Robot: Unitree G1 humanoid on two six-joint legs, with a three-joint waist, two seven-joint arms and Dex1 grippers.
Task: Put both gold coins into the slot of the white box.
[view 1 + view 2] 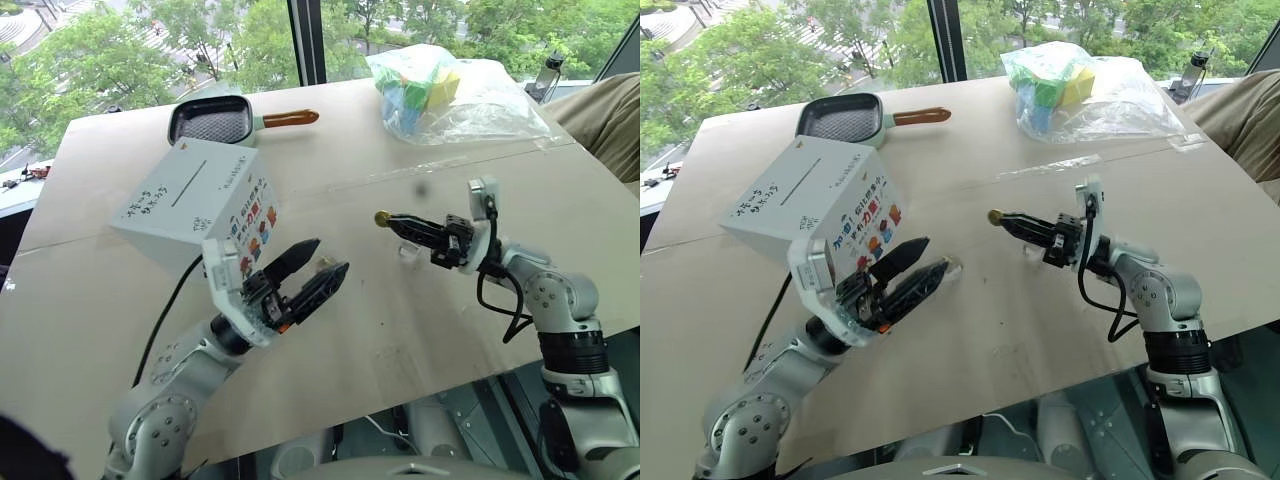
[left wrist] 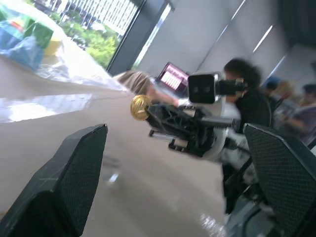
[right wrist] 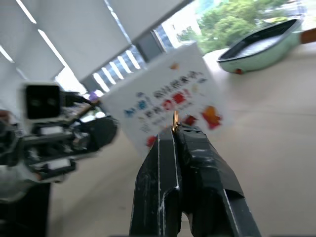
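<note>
Gold coin (image 1: pixel 382 217) pinched at the very tips of the right tool (image 1: pixel 390 220), lifted clear of the table (image 1: pixel 420 330), edge-on in the right wrist view. Right tool closed tight on it, fingers laid roughly level and pointing toward the robot's left. Second gold coin not made out for certain; possibly the pale glint on the table just past the left tool's tips, too small to tell.

White box (image 1: pixel 190 200) resting tilted on the table at the left, well apart from the held coin, handwritten face turned upward. Slot (image 1: pixel 188 191) a thin dark line across that face, long axis slanting up toward the far right. From the right tool, slot lying to the left and slightly farther from the robot. Coin probably needing its flat plane lined up with that slit before going in.

Left tool (image 1: pixel 320 265) wide open, holding nothing, hovering just in front of the box's cartoon face, nearer the box than the right tool, between box and coin.

Beyond: black grill pan (image 1: pixel 212 122), bag of coloured blocks (image 1: pixel 440 90).
</note>
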